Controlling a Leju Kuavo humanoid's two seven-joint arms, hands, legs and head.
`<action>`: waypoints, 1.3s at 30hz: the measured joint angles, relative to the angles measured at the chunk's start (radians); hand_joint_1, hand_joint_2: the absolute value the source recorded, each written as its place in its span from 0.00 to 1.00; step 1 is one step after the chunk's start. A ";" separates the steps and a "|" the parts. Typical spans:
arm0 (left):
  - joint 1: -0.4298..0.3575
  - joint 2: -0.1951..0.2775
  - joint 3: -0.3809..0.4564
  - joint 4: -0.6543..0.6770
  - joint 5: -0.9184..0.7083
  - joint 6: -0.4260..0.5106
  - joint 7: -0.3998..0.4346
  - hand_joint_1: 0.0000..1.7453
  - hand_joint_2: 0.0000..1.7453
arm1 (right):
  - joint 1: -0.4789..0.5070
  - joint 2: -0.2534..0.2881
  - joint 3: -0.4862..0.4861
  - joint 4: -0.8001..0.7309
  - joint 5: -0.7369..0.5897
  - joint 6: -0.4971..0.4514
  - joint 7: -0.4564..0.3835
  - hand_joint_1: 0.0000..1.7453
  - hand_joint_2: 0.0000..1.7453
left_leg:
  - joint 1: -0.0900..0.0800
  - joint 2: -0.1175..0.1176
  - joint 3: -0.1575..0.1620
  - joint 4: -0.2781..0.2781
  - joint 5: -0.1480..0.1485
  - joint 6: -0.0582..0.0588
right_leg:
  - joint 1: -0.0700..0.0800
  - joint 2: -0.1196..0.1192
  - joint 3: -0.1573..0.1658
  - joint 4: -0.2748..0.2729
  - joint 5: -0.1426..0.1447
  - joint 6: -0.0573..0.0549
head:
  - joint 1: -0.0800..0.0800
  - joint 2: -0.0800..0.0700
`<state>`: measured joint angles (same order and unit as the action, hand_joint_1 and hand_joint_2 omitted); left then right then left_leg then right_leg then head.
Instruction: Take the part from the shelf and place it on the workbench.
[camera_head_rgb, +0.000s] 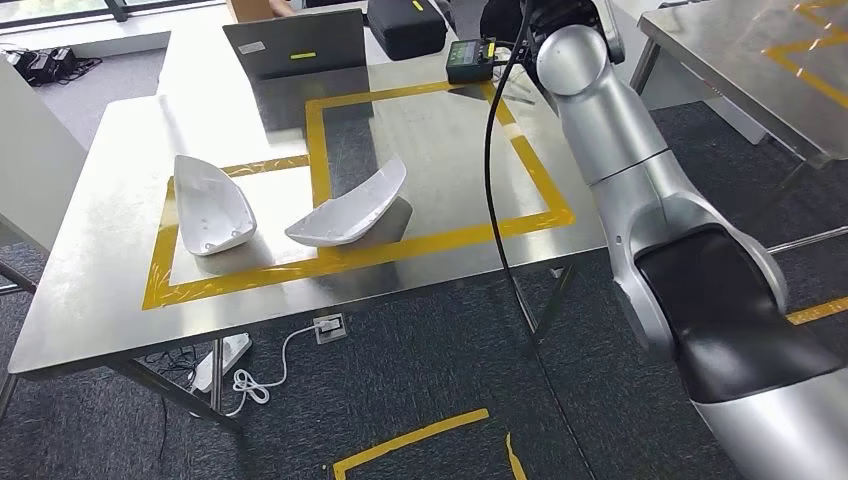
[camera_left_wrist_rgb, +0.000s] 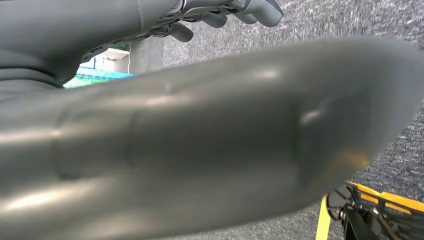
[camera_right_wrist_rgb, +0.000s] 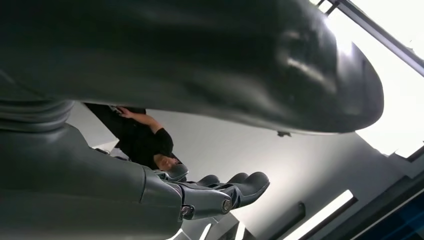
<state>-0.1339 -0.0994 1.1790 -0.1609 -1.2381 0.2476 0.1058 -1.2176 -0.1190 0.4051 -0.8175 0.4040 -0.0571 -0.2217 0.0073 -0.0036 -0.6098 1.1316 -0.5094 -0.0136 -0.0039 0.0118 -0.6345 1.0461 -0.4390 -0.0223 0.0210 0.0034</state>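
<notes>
Lying on the workbench (camera_head_rgb: 110, 200), white part (camera_head_rgb: 212, 205) beside curved part (camera_head_rgb: 348, 207); left hand (camera_left_wrist_rgb: 200, 140), right hand (camera_right_wrist_rgb: 200, 195) spread, empty.

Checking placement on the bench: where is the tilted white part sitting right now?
In the head view, the tilted white part lies on the workbench, straddling the yellow tape, just right of the other white part.

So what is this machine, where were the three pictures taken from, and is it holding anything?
It is a humanoid robot. The wide picture is from its head, looking down past its silver right arm at a steel workbench, where two white shell-shaped parts lie among yellow tape lines. The other two are from wrist cameras, so a grey thumb looms close. The left robot hand is over carpet; the right robot hand faces the ceiling, a person beyond. Neither seems to hold anything.
</notes>
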 joint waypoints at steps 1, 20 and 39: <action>0.000 0.001 0.002 0.000 0.002 -0.006 -0.001 0.00 0.00 | 0.001 -0.012 -0.007 -0.006 -0.002 -0.007 -0.004 0.00 0.00 | -0.006 0.001 0.033 -0.050 0.010 0.007 | 0.000 -0.002 -0.001 -0.001 0.004 0.004 | 0.000 0.000; 0.042 -0.019 0.054 0.003 0.045 -0.029 -0.008 0.00 0.00 | 0.362 -0.414 -0.179 0.156 -0.060 -0.216 -0.169 0.00 0.00 | 0.000 -0.011 -0.044 -0.102 0.122 0.014 | 0.002 -0.017 0.110 -0.040 -0.063 0.029 | 0.011 0.000; 0.045 -0.007 0.065 0.001 0.006 -0.029 -0.029 0.00 0.00 | 1.098 -0.313 -0.697 0.012 0.027 -0.028 -0.146 0.00 0.00 | -0.007 0.001 0.074 -0.133 0.025 0.053 | -0.015 -0.022 -0.022 0.066 -0.083 0.070 | 0.009 0.000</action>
<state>-0.0892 -0.1061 1.2436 -0.1596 -1.2326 0.2186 0.0769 -0.1199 -0.4317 -0.2922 -0.8054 0.4307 -0.0851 -0.3673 0.0006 -0.0026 -0.5357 0.9989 -0.4844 0.0393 -0.0189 -0.0106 -0.6566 1.1118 -0.5216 0.0473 0.0300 0.0034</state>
